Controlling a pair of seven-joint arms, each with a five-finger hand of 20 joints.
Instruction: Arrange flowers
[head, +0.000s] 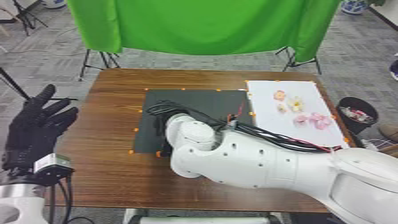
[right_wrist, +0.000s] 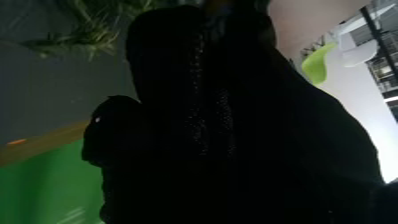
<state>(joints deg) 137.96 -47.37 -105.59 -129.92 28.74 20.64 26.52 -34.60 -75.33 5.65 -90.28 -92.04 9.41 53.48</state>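
Working with the green foliage (right_wrist: 93, 30) seemed to be the step in hand. In the right wrist view, this foliage was near the right hand (right_wrist: 178, 125), but whether that hand was pinching any stem, I could not tell. In the head view, the right arm (head: 240, 155) extended over the dark mat (head: 151, 137) on the desk (head: 107, 172). The left hand (head: 37, 127) was raised at the left side, its fingers spread and relaxed.

The peach flower (head: 280, 95), the pale flower (head: 296, 104) and the pink flowers (head: 320, 121) lay on the white sheet (head: 266, 120), to the right of the mat.

To do this step well, I judged, the right hand needed to take a stem low, with gentle pressure, so the thin leaves would not be crushed. Lifting slowly was wise, because leaves could catch one another. The hanging cables (head: 266, 135) also needed to pass well above the flowers.
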